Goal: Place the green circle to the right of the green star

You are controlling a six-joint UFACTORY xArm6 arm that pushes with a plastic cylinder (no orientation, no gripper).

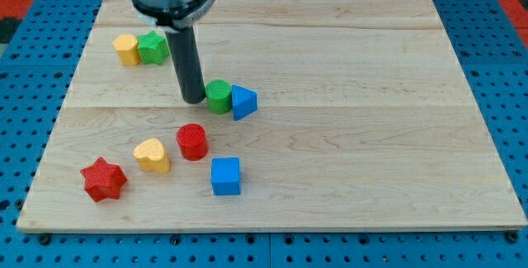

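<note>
The green circle [219, 96] lies near the board's middle left, touching a blue triangle [243, 102] on its right. The green star [153, 47] sits at the upper left, touching a yellow block [126, 49] on its left. My tip [194, 99] stands on the board just left of the green circle, touching or almost touching it. The rod rises from there toward the view's top. The star is up and to the left of my tip.
A red cylinder [192, 142], a yellow heart [152, 154], a red star [103, 179] and a blue cube [225, 176] lie at the lower left. The wooden board [371, 95] ends at a blue pegboard surround.
</note>
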